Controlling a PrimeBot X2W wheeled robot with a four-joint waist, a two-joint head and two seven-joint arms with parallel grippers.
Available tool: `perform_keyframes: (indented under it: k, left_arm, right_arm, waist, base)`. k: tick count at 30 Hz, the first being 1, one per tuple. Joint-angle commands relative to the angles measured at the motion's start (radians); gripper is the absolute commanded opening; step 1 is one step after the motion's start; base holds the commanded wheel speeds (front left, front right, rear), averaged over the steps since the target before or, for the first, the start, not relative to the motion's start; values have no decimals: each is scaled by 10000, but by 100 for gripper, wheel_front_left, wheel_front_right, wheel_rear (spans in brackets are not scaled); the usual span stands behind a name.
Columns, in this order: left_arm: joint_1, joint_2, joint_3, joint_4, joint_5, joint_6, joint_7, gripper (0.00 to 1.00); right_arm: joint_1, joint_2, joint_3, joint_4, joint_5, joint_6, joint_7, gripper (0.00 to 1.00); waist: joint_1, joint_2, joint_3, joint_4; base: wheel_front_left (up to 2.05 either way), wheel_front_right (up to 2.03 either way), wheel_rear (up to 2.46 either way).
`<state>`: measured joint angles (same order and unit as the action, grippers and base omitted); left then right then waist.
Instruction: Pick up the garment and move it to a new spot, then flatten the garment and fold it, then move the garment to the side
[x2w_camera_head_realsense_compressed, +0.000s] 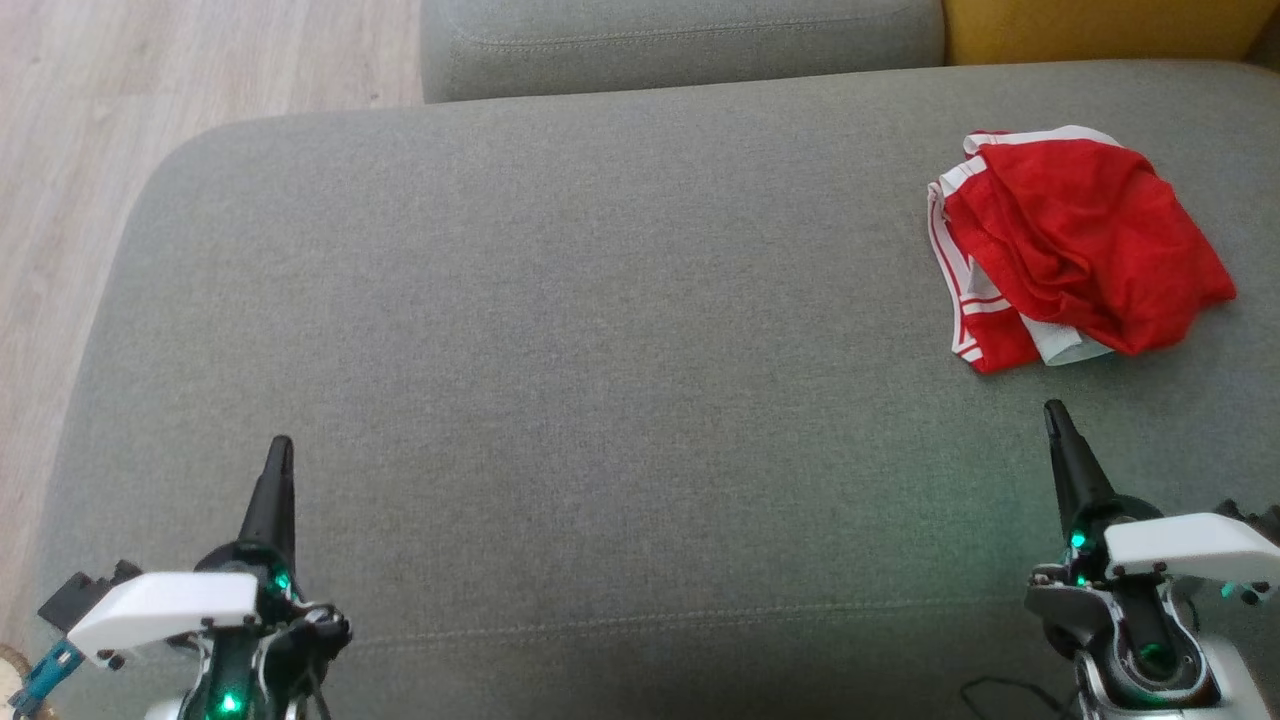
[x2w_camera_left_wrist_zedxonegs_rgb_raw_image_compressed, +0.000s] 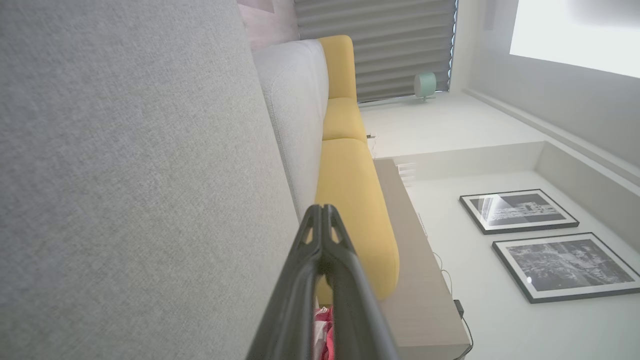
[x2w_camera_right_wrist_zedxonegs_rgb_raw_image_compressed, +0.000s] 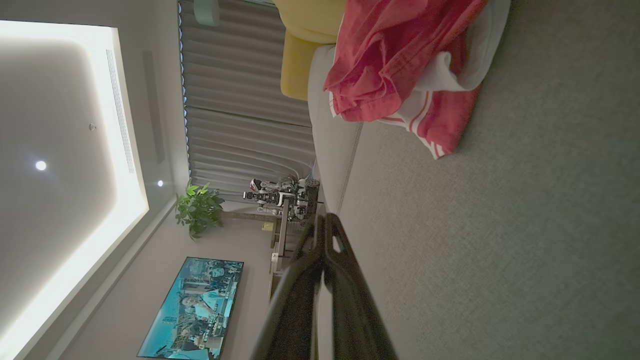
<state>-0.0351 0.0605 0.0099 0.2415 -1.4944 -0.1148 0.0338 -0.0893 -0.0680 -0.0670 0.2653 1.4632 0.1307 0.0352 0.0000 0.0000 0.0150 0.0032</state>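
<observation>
- One sofa (x2w_camera_head_realsense_compressed: 600, 330), grey, carrying the garment.
- One garment (x2w_camera_head_realsense_compressed: 1075, 245), red, bunched in loose layers at the sofa's right side. This fits either a rough fold set aside or a heap awaiting pickup.
- Two: left end effector (x2w_camera_head_realsense_compressed: 280, 460) and right end effector (x2w_camera_head_realsense_compressed: 1058, 425), both clenched on nothing, apart from the garment.

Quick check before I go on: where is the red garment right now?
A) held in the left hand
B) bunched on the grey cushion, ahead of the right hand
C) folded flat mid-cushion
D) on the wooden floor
B: the red garment lies crumpled on the grey cushion, just beyond the tips of the right hand, which is shut and holds nothing.
</observation>
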Motion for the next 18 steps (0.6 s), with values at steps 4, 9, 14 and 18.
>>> perform_keyframes:
  k: [4,9,14,18]
  left_arm:
    - [-630,192,424,-166,-569,-104,182,0]
    - [-665,191,536,-68,-1057,-134,335,0]
    - [-695,188,637,17,-1478,-159,471,0]
    - [-696,174,655,18,-1462,-159,486,0]
  right_arm:
    - [-169,-107,56,-272,685,0,197,0]
    - [-160,-98,-26,-249,1262,0,350,0]
    - [-153,-88,-101,-228,1761,0,485,0]
    - [-155,-75,-118,-227,1746,0,499,0]
  waist:
    - [0,0,-38,-10]
    - [0,0,-81,-22]
    - [0,0,-118,-32]
    - [0,0,-118,-32]
  base:
    - [0,0,0]
    - [0,0,0]
    - [0,0,0]
    - [0,0,0]
